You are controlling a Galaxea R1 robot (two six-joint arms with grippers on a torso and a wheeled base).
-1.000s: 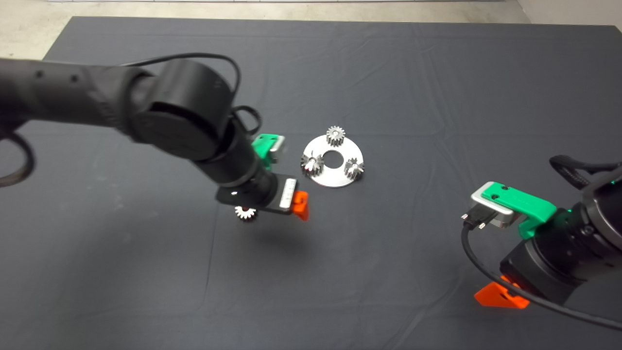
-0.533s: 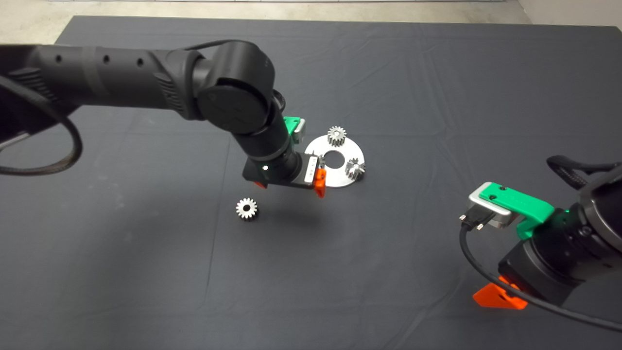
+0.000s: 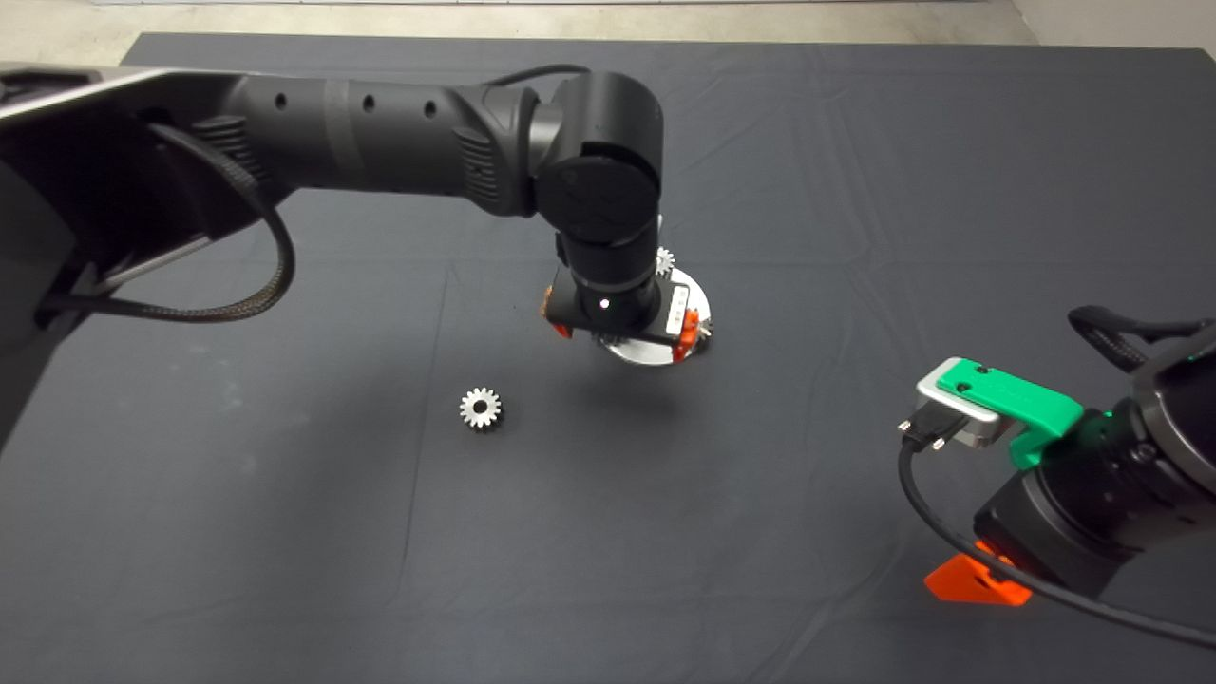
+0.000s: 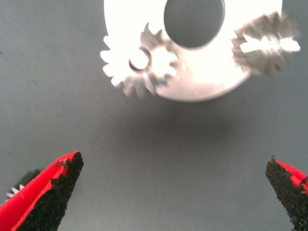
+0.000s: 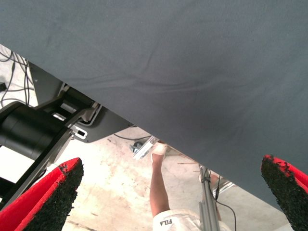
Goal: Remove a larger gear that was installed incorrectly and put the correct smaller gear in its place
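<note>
My left gripper (image 3: 622,337) hovers open over the round steel plate (image 3: 700,302), covering most of it in the head view. In the left wrist view its fingers (image 4: 53,190) stand wide apart, nothing between them, just short of the plate (image 4: 202,77). The larger gear (image 4: 137,65) sits on the plate, its teeth overhanging the rim. A second gear (image 4: 264,43) sits on the same plate, and a third one (image 3: 665,258) peeks out behind the arm. The smaller gear (image 3: 481,408) lies flat on the mat, to the left of the plate. My right gripper (image 3: 978,581) waits open at the lower right.
The dark mat (image 3: 855,190) covers the table; bare floor shows past its far edge. The right wrist view looks past the mat's edge at the floor, the robot's base (image 5: 33,130) and a person's leg (image 5: 159,187).
The left arm has swung right, from above the loose gear to above the plate. The loose gear stays on the mat. The right arm has not moved.
</note>
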